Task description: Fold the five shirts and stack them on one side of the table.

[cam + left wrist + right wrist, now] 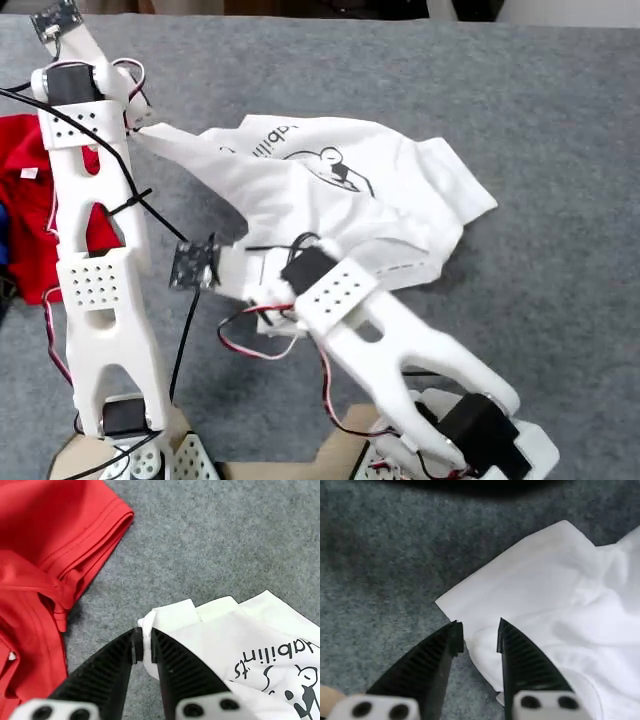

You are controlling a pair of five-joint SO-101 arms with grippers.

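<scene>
White shirt (400, 190) is lying mid-table; left gripper (143, 639) is pinching its ten-o'clock corner, right gripper (479, 631), narrowly parted, is straddling its seven-o'clock edge.

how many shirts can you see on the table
2: white shirt mid-table, pinched by the left gripper; red shirt at the high view's left edge. Blue cloth beside it may be another.

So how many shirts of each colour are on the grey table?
White fabric shirt with black print: 1
Red fabric shirt: 1
Blue cloth sliver beside the red one, maybe a shirt: 1
Total: 3
</scene>
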